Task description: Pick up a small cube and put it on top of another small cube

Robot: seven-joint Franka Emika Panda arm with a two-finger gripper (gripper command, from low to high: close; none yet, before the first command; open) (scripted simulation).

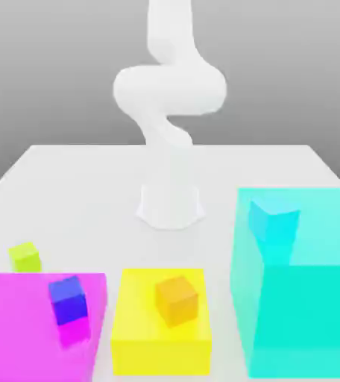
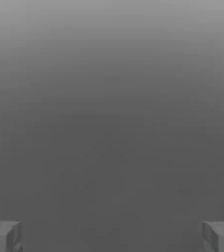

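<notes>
1. The gripper (image 2: 112, 236) shows in the hand view as two grey, blocky fingertips (image 2: 5, 237) with flat matte faces. They stand spread wide apart, with nothing between them, only a plain grey gradient in front of them.
2. In the exterior view the white arm (image 1: 169, 89) is smooth and rounded, like moulded plastic. It rises from a round base (image 1: 171, 205) on a flat pale table (image 1: 76, 186).
3. The small lime cube (image 1: 24, 257) is plain with sharp edges. It sits on the table just beside the far edge of the big magenta block (image 1: 16, 328), away from the fingers and not held.
4. The small dark blue cube (image 1: 68, 301) is smooth and a little turned. It rests on top of the magenta block.
5. A small orange cube (image 1: 177, 300) stands on a big yellow block (image 1: 160, 336), which has a flat, even top.
6. A small light cyan cube (image 1: 274, 218) sits on the tall cyan block (image 1: 307, 313) at the exterior view's right.
</notes>
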